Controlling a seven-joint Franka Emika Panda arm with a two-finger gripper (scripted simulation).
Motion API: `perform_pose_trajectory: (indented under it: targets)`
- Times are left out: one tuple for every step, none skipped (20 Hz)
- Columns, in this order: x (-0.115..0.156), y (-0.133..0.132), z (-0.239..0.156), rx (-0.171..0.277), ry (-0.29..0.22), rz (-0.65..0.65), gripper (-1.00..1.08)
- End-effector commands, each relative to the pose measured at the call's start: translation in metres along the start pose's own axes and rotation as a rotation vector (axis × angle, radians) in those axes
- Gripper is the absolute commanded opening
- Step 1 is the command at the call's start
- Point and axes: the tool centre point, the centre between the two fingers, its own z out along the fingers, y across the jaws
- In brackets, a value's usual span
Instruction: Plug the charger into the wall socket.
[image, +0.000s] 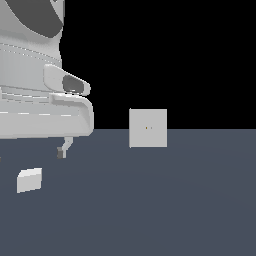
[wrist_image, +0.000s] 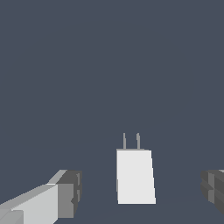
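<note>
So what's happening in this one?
A simulated Panda arm is set to plug the charger into the wall socket. Its hand is open and hangs over the charger without touching it. The charger lies on the floor, prongs visible; the socket stands upright, well away from it.

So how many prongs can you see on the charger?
2: both stick out side by side from one end of the charger, seen in the wrist view; none appears hidden.
</note>
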Motion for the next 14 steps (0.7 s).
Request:
perform_pose_trajectory:
  targets:
    - [-0.003, 0.0, 0.009, 0.0, -0.001, -0.001, 1.0]
    - [-0.005, 0.0, 0.014, -0.001, -0.001, -0.002, 1.0]
    - [-0.006, 0.0, 0.019, -0.001, -0.001, -0.002, 1.0]
    - [-0.007, 0.0, 0.023, -0.001, -0.001, -0.002, 1.0]
    - [-0.008, 0.0, 0.027, -0.001, -0.001, -0.002, 1.0]
    - [-0.009, 0.0, 0.03, -0.001, -0.001, -0.002, 1.0]
    - [-0.01, 0.0, 0.033, -0.001, -0.001, -0.002, 1.0]
    - [-0.01, 0.0, 0.034, -0.001, 0.0, -0.003, 1.0]
    - [-0.011, 0.0, 0.036, -0.001, 0.0, -0.003, 1.0]
    - [-0.011, 0.0, 0.037, -0.001, 0.0, -0.003, 1.0]
    - [-0.011, 0.0, 0.038, -0.001, 0.0, -0.003, 1.0]
    - [-0.011, 0.0, 0.038, -0.001, 0.0, -0.003, 1.0]
    - [-0.011, 0.0, 0.038, -0.001, 0.0, -0.003, -1.0]
    - [-0.011, 0.0, 0.038, -0.001, 0.0, -0.003, -1.0]
